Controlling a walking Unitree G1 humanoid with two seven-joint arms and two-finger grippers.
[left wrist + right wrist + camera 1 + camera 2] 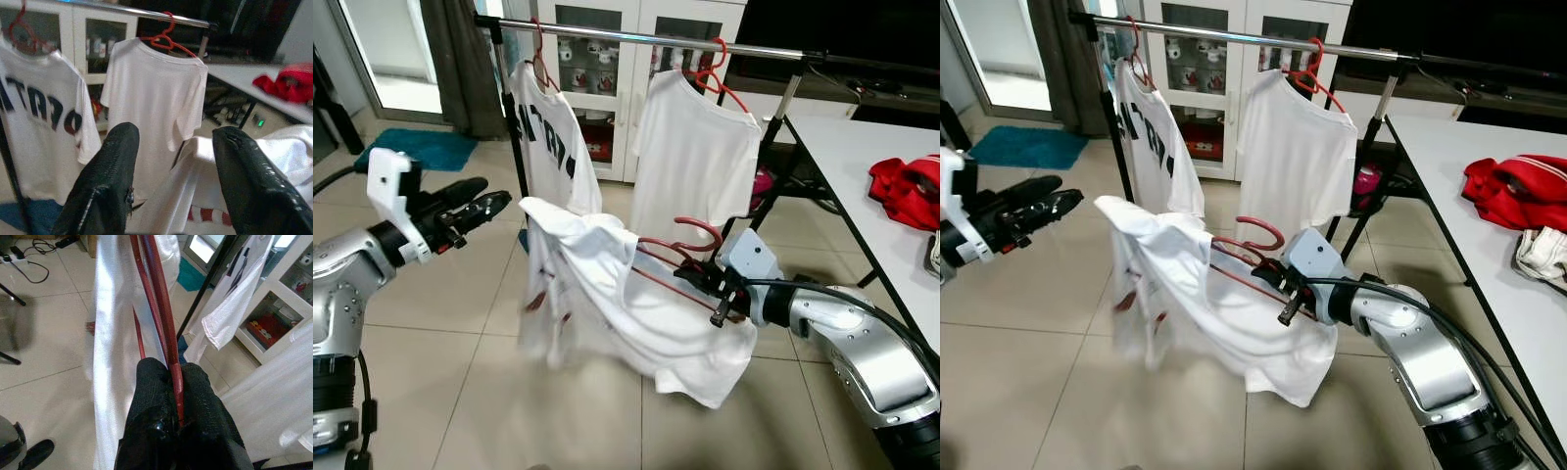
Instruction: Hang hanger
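The right gripper (pixel 710 284), jaws clamped on the red wire hanger (pixel 680 257) carrying a limp white T-shirt (pixel 626 308), holds it below the silver clothes rail (pixel 636 37), hook up for hanging. The left gripper (pixel 475 208), jaws apart, waits beside the shirt.

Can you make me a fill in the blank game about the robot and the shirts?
1. The right gripper is shut on a ____ hanger with a white shirt on it.
2. ____ shirts already hang on the metal rail.
3. The left gripper has its fingers ____ and holds nothing.
4. The red clothes lie on the white ____.

Missing words: red, two, open, table
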